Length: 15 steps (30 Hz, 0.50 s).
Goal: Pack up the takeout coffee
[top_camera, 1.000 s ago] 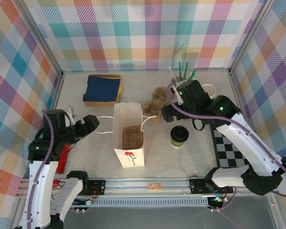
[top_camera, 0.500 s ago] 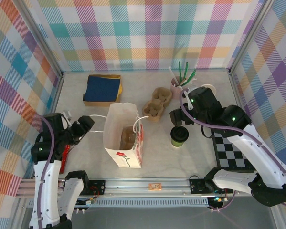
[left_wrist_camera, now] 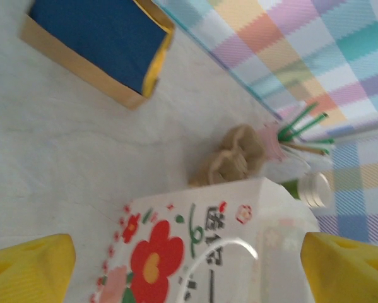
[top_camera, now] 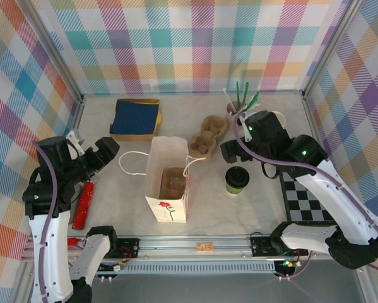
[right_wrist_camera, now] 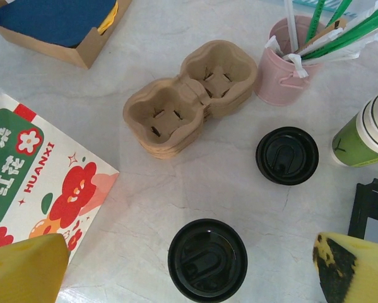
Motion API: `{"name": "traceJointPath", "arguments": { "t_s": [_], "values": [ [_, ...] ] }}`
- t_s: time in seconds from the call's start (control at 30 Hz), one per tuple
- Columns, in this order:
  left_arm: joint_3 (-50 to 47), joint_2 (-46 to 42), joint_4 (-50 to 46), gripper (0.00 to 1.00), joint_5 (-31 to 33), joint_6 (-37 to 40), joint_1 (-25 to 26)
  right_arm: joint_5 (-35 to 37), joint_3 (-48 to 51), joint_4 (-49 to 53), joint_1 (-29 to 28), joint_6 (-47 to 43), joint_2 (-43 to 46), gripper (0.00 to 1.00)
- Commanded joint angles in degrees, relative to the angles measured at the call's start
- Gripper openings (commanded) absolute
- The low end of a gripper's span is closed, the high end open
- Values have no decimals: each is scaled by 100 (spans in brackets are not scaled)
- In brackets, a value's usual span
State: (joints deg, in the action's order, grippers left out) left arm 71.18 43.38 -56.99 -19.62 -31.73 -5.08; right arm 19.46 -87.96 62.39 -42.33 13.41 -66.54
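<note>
The coffee (top_camera: 237,180) stands upright with its black lid on, right of the table's (top_camera: 119,208) middle and closer to the near edge than to the far one. Nothing touches it. The right gripper (right_wrist_camera: 189,255) hangs above the table just on the far side of it, yellow fingers (right_wrist_camera: 26,271) spread wide and holding nothing. In the right wrist view a second black lid (right_wrist_camera: 287,155) lies further back, near the pink pot (top_camera: 234,108) of green and white sticks and the lidless green cup (top_camera: 276,118) toward the far right corner.

Left of the coffee a white paper bag (top_camera: 168,189) stands open, a brown cardboard holder inside it; more stacked cardboard holders (top_camera: 207,136) sit just behind the bag. The left gripper (left_wrist_camera: 189,259) is near the bag's left handle loop (top_camera: 132,165), fingers (left_wrist_camera: 31,260) wide apart and holding nothing. A box of blue napkins (top_camera: 136,118) sits toward the far left corner, a red packet (top_camera: 84,203) by the left edge, and a checkered board (top_camera: 305,199) by the right edge.
</note>
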Motion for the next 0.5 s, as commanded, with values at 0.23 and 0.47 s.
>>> {"name": "traceJointPath", "arguments": {
  "t_s": [0.23, 0.47],
  "values": [
    [-1284, 413, 1094, 80, 776, -1133, -601, -22, 149, 50, 31, 165, 290, 99],
    [-2611, 265, 1428, 67, 299, -1180, -926, 140, 532, -46, 31, 227, 335, 99]
  ]
}}
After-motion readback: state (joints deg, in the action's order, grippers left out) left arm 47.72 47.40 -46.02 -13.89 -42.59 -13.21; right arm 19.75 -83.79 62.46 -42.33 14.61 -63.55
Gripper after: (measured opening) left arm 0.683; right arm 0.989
